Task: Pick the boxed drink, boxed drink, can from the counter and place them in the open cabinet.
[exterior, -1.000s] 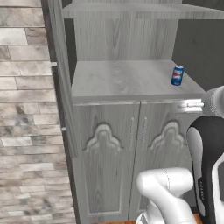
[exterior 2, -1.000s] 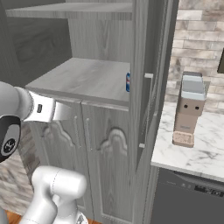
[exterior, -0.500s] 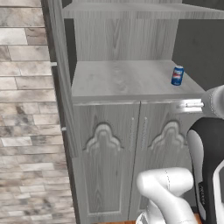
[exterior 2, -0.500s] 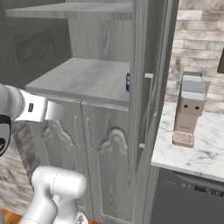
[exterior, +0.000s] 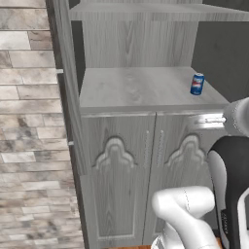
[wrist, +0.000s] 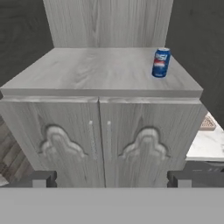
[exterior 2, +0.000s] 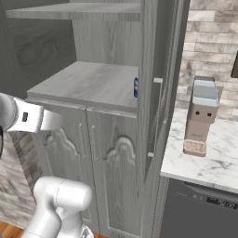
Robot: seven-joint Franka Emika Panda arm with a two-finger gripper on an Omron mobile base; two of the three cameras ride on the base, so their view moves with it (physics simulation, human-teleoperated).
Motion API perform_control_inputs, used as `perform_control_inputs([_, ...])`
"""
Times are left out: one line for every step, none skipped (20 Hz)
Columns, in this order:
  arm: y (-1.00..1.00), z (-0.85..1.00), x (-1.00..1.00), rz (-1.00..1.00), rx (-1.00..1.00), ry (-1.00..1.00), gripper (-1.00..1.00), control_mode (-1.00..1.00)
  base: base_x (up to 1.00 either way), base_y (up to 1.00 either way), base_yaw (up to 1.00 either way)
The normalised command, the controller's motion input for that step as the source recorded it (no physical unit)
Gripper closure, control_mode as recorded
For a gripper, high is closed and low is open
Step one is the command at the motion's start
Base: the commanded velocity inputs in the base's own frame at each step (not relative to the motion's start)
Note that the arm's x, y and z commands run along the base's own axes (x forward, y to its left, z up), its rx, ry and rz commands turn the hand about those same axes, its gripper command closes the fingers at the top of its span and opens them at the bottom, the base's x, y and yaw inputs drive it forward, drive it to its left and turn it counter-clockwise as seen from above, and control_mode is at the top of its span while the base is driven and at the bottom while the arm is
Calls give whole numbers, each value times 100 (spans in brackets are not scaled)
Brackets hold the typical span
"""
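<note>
The blue can (wrist: pixel 161 62) with its red-and-white band stands upright on the shelf of the grey wood-grain open cabinet (wrist: pixel 96 72), at the shelf's right, nearer the front. The left base view has the can (exterior: pixel 197 84) on the same shelf (exterior: pixel 141 90); from the right base it (exterior 2: pixel 136 87) peeks out from behind the cabinet's side panel. My gripper (wrist: pixel 116 179) is open, held back in front of the two ornate doors, below and well clear of the can, with nothing between its fingers. The boxed drinks are out of view.
A marble countertop (exterior 2: pixel 204 158) with a coffee machine (exterior 2: pixel 202 116) lies right of the cabinet. The cabinet's tall side door (exterior 2: pixel 160 93) stands open beside it. A brick wall (exterior: pixel 29 146) borders the cabinet's left. An upper shelf (exterior: pixel 136 12) caps the niche.
My forearm has drawn back a little from the cabinet front, sliding left in the right base view. The can has stayed put on the shelf.
</note>
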Motion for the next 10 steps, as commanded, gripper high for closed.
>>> perform_control_inputs([2,0,0,0,0,6,-100,-100,0,0,0])
perform_control_inputs([0,0,0,0,0,0,-100,100,0,0,0])
perform_control_inputs([0,0,0,0,0,0,-100,100,0,0,0])
perform_control_inputs([0,0,0,0,0,0,-100,100,0,0,0])
perform_control_inputs([0,0,0,0,0,0,-100,100,0,0,0])
perform_control_inputs([0,0,0,0,0,0,-100,100,0,0,0])
perform_control_inputs([0,0,0,0,0,0,-100,100,-10,0,0])
perform_control_inputs([0,0,0,0,0,0,-100,100,-26,0,0])
perform_control_inputs([0,0,0,0,0,0,-100,100,-44,0,-1])
perform_control_inputs([0,0,0,0,0,0,-100,100,-59,0,-5])
